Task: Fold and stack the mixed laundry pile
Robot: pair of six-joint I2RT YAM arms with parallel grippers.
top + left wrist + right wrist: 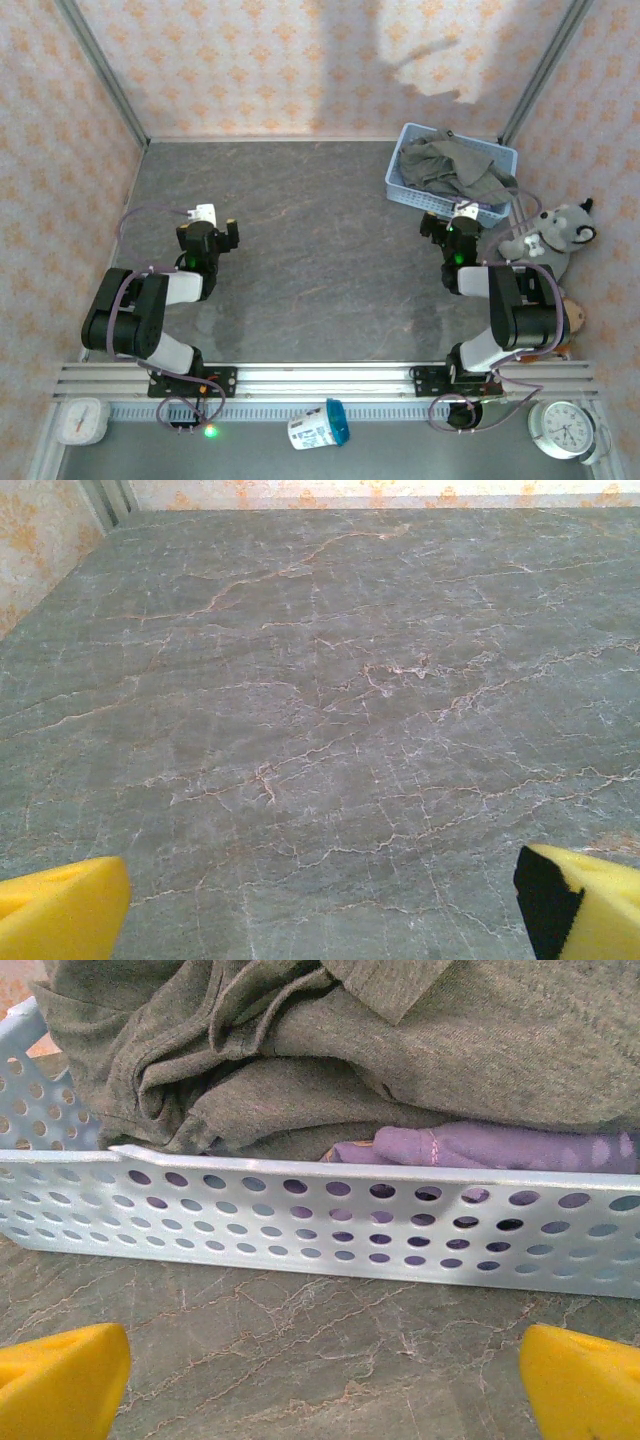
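Right pincer (320, 1380) spread wide, we note; just ahead of it the blue basket (250, 1215) holds the olive-grey garment (420, 1070) atop the lavender T-shirt (500, 1147). Left pincer (320, 910) likewise spread, over bare table (320, 680).

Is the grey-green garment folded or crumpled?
Crumpled. The grey-green garment lies bunched in wrinkles inside the blue basket, over the purple shirt.
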